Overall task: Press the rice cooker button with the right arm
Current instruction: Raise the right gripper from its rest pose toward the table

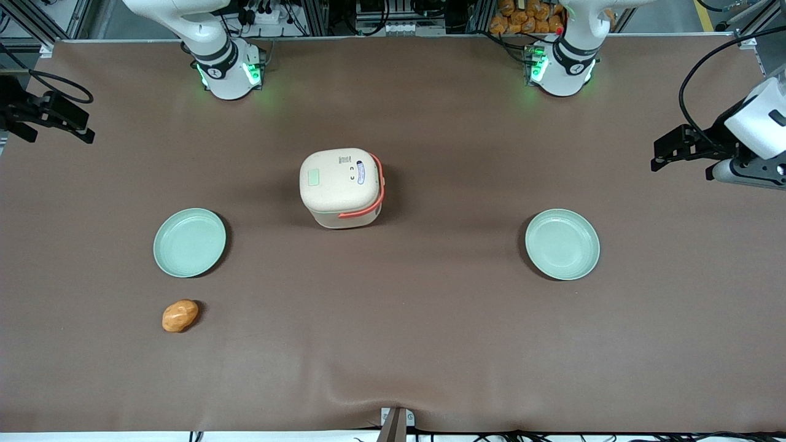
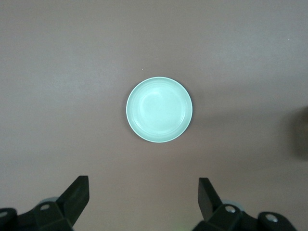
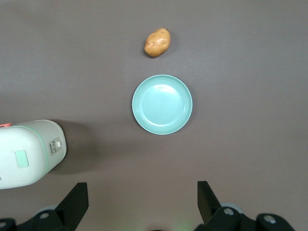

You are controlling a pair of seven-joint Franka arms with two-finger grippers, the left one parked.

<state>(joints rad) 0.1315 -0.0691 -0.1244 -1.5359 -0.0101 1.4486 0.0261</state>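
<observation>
Potato [image 1: 180, 315] lies nearest, beside a plate [image 1: 190, 242]. Mid-bench [image 1: 430, 344] stands the rice cooker [image 1: 341, 187], well apart from the right arm's [image 1: 216, 52] jaws, which hang spread above the working arm's end. Spread jaws might straddle the small button [image 3: 56, 146], or shove the light cooker.

- I see the rice cooker [image 1: 341, 187] mid-table, between two plates.
- The working arm's plate [image 1: 190, 242] lies beside a potato [image 1: 180, 315], which is nearer the front camera.
- My gripper [image 3: 143, 204] hangs open high above that plate.
</observation>
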